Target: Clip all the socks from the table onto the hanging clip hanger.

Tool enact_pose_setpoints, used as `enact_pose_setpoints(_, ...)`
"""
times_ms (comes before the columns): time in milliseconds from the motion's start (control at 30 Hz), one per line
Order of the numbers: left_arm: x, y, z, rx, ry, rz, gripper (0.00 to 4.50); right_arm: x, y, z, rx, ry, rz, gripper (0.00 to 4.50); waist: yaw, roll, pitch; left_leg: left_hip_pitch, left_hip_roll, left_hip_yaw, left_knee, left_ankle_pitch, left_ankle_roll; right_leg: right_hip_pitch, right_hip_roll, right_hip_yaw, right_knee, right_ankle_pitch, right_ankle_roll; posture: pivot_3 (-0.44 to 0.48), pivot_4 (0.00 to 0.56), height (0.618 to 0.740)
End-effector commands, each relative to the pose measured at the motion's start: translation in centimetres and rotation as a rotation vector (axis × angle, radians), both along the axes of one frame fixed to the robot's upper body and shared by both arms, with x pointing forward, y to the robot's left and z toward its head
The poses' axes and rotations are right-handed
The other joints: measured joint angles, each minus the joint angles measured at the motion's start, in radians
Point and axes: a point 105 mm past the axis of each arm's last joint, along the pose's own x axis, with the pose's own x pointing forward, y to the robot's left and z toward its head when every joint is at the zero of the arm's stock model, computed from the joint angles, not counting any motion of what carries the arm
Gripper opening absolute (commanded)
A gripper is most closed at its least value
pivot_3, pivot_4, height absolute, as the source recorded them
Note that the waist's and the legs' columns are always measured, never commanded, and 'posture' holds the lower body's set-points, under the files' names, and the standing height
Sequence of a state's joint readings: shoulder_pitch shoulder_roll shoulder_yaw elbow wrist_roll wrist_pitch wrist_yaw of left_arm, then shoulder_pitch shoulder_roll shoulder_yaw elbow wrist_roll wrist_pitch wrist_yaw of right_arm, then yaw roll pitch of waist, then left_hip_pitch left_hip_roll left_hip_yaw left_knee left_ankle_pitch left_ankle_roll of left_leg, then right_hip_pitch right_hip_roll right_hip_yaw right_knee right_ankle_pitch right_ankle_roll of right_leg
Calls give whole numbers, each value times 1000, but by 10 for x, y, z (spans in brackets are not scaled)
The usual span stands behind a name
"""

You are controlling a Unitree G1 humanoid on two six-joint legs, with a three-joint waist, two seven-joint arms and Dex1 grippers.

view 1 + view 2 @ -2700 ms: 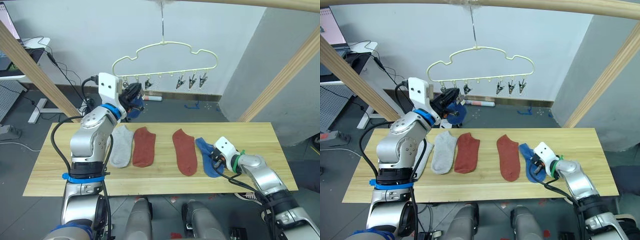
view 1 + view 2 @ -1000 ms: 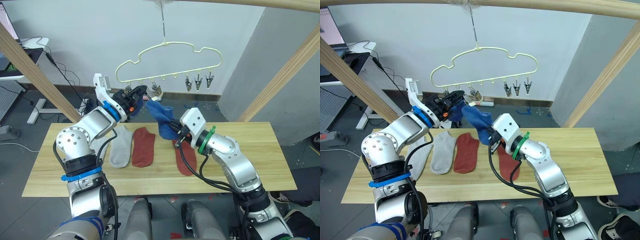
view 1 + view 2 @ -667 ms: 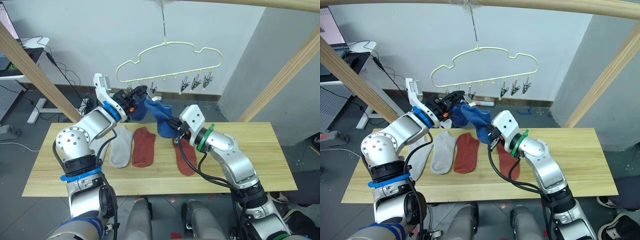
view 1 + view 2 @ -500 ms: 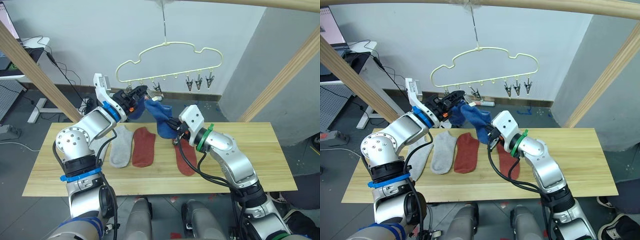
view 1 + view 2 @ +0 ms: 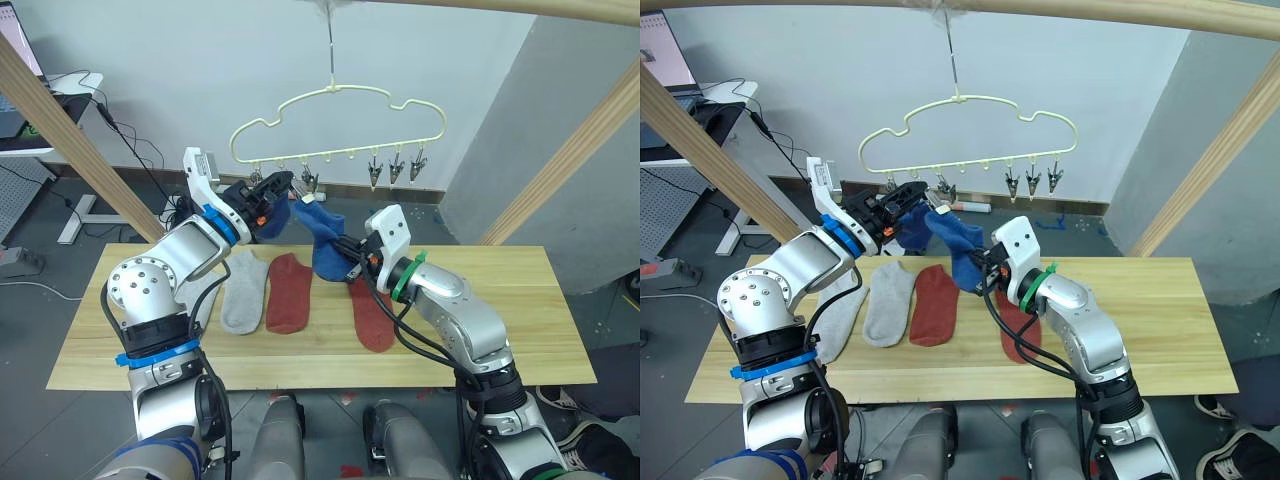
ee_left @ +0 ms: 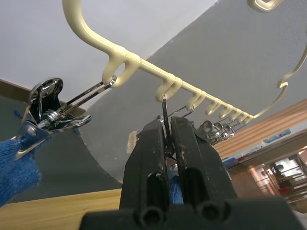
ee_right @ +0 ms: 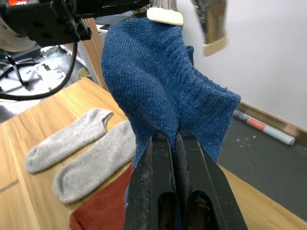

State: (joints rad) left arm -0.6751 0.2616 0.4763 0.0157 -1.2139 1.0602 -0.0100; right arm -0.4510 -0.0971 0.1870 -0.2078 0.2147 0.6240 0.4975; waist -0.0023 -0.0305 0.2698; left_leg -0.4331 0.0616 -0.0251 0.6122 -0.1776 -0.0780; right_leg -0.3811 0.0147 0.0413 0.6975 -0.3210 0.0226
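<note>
Since a moment ago the right gripper point(image 5: 354, 264) has nudged its blue sock point(image 5: 322, 236) closer under the hanger point(image 5: 340, 125). Its jaws grip the sock; the left gripper point(image 5: 281, 185) pinches a clip point(image 6: 165, 117). Next, I judge: feed the sock's edge into that clip. Four socks lie on the desk point(image 5: 520, 310).

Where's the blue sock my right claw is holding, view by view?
Left eye view: blue sock hangs under the clip hanger.
Right eye view: blue sock, same place.
Left wrist view: blue knit behind the fingers, probably it.
Right wrist view: rising from the right claw.
Shared landmark: hanger's clips.
</note>
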Motion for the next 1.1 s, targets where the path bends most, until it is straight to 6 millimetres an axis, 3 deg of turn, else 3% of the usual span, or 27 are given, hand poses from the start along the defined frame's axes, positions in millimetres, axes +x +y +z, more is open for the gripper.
enact_pose_setpoints(33, -3, 0, 3, 6, -20, -1, 0, -4, 2, 22, 54, -58, 12, 21, 0, 0, 0, 0, 0, 0, 0, 0, 0, 0, 0, 0, 0, 0, 0, 71, 235, 740)
enact_pose_setpoints(467, -3, 0, 4, 54, -50, 6, 0, -2, 11, 31, 73, -73, 31, 21, 0, 0, 0, -1, 0, 0, 0, 0, 0, -1, 0, 0, 0, 0, 0, 65, 248, 740)
enact_pose_setpoints(833, -5, 4, 6, 54, -65, 13, 3205, -2, 17, 32, 68, -78, 49, 0, 1, 0, 0, -1, 0, 1, -1, 0, 0, -2, 0, 0, 0, 0, 0, 74, 251, 740)
enact_pose_setpoints(967, -10, 11, 5, 136, -81, 32, 4400, -10, 27, 28, 74, -41, 95, 0, 0, 0, 0, -1, 1, 1, -2, 0, 0, -3, 0, 0, 0, 0, 0, 75, 252, 740)
enact_pose_setpoints(1067, -17, 16, 4, 271, -123, 45, 4477, -16, 33, 23, 99, 23, 143, 0, -1, 0, 0, -2, 1, 1, -3, 0, 0, -4, 0, 1, 0, 0, 0, 75, 252, 740)
enact_pose_setpoints(1100, -19, 16, 4, 298, -140, 48, 4500, -18, 34, 23, 121, 49, 152, 499, 0, 0, 0, -2, 1, 1, -4, 0, 0, -4, 0, 1, 0, 0, 0, 86, 254, 740)
